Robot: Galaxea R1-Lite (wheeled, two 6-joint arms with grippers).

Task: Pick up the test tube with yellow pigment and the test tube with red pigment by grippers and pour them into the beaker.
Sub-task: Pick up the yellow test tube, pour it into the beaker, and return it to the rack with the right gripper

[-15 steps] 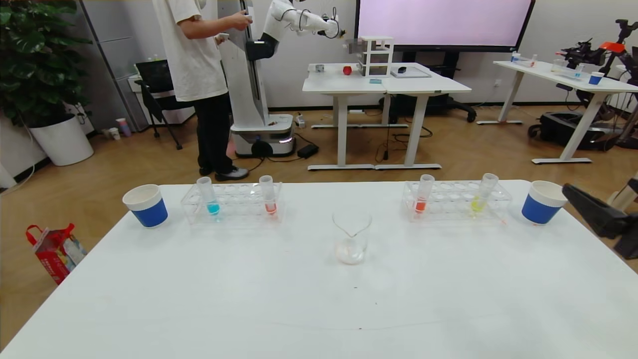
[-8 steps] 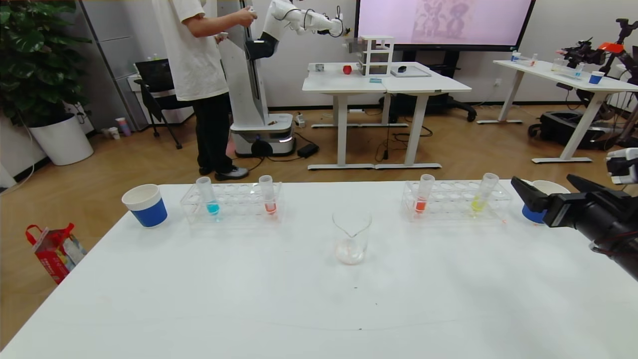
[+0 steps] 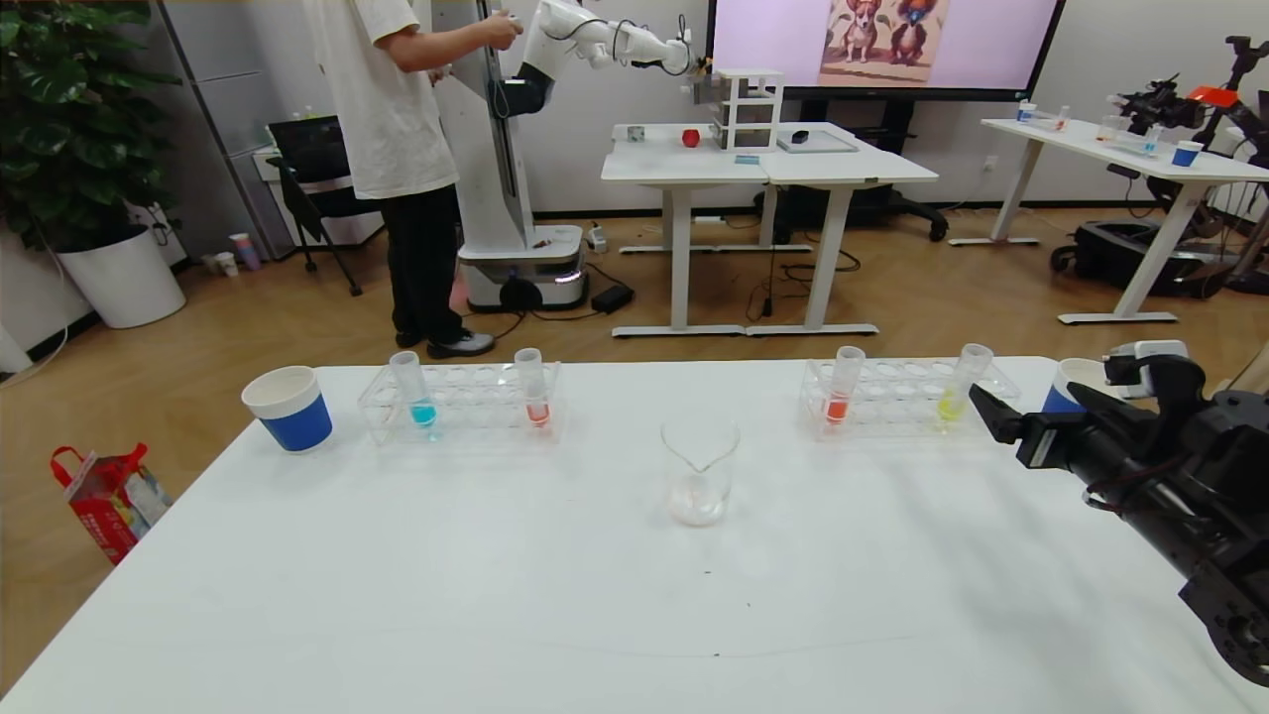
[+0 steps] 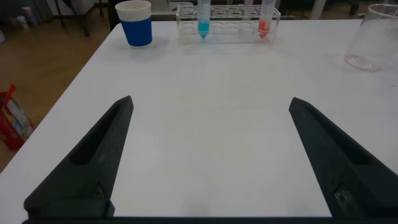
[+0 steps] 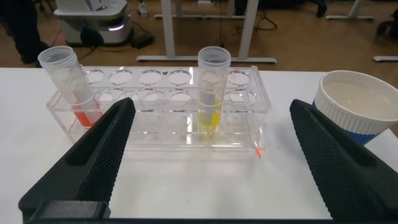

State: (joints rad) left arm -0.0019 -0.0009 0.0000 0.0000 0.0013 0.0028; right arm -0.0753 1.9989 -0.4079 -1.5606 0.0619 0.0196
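Note:
The beaker point(image 3: 700, 474) stands empty at mid-table, also seen in the left wrist view point(image 4: 376, 37). The test tube with yellow pigment point(image 3: 960, 389) stands in the right rack point(image 3: 907, 407), with a test tube with red pigment point(image 3: 843, 392) at that rack's other end. A second red tube point(image 3: 533, 392) shares the left rack point(image 3: 461, 407) with a blue tube point(image 3: 416, 392). My right gripper point(image 3: 1024, 395) is open just right of the right rack, with the yellow tube point(image 5: 212, 93) centred ahead of its spread fingers point(image 5: 212, 104). My left gripper point(image 4: 211, 102) is open over bare table, out of the head view.
A blue-and-white paper cup point(image 3: 289, 409) sits at the far left and another point(image 3: 1076, 387) is behind my right gripper. A person and another robot stand beyond the table point(image 3: 496, 595).
My right arm has swung in from the table's right edge toward the right rack, still moving toward the yellow tube. Tubes, beaker and cups have not moved.

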